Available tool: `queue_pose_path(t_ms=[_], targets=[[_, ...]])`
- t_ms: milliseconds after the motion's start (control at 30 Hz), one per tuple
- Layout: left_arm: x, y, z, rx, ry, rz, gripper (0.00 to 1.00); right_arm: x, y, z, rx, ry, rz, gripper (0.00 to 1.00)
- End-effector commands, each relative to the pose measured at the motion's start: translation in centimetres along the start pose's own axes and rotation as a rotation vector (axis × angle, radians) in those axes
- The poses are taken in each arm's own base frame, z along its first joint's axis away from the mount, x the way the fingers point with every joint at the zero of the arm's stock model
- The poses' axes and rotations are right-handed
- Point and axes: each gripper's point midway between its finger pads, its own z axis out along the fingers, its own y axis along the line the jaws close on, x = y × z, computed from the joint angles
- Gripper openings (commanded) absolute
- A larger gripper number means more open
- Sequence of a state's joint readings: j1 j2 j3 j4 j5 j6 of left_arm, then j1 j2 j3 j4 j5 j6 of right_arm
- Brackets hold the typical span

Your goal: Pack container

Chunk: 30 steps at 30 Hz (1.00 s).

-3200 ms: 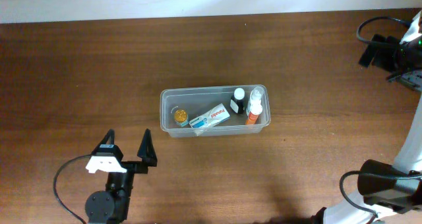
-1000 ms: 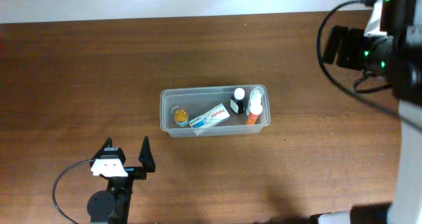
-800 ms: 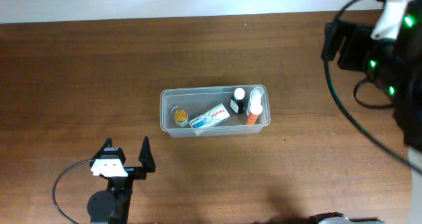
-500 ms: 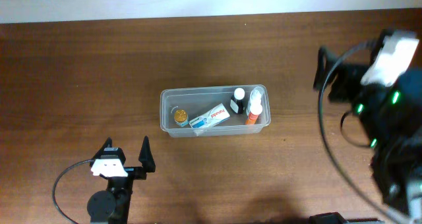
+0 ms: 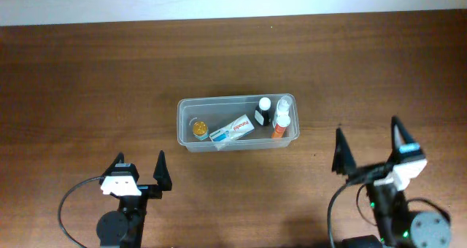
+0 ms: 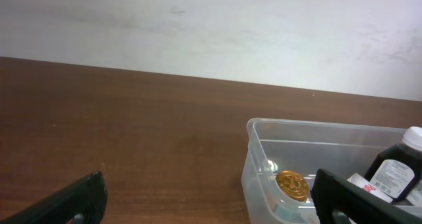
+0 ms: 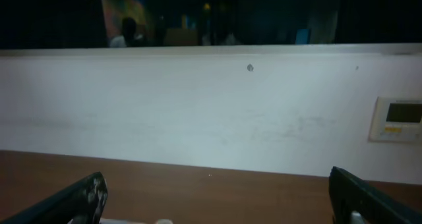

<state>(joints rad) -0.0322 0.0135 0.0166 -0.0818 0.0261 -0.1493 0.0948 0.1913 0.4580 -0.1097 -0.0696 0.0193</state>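
The clear plastic container [image 5: 187, 131] sits mid-table. It holds a gold-lidded jar [image 5: 199, 130], a white box [image 5: 233, 128], a dark bottle with a white cap [image 5: 263, 111] and an orange bottle [image 5: 280, 122]. In the left wrist view the container [image 6: 260, 161] shows at the right with the gold lid [image 6: 291, 184] and dark bottle [image 6: 393, 172] inside. My left gripper [image 5: 139, 173] is open and empty near the front left edge. My right gripper [image 5: 368, 147] is open and empty at the front right, apart from the container.
The brown wooden table [image 5: 87, 80] runs back to a white wall [image 7: 211, 105]. A white wall panel [image 7: 397, 118] shows at the right in the right wrist view. Black cables [image 5: 69, 204] loop by each arm base.
The right arm has swung down from the far right corner to the front right, gripper open. The left arm has dipped slightly and the container has not moved.
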Motion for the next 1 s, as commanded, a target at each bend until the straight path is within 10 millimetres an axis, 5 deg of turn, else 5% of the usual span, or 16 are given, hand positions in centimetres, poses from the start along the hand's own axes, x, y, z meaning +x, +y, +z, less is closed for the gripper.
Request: queue_pose_path(t_ms=[0,433,667,967], targets=[[0.2,0.2,0.0,-0.010,-0.003,0.016,0.99,1.8,0.2,-0.9,-0.011,-0.024,-0.015,0.98],[0.2,0.2,0.0,-0.010,-0.003,0.016,0.99,8.8,-0.5,-0.5,0.013,0.059,-0.011,0.98],[0.2,0.2,0.0,-0.010,-0.003,0.016,0.99,9.7,-1.0,0.0,0.031,0.003,-0.019,0.98],[0.2,0.2,0.0,-0.010,-0.003,0.016,0.99,13.3,-1.1,0.1,0.029,0.084,-0.010,0.98]])
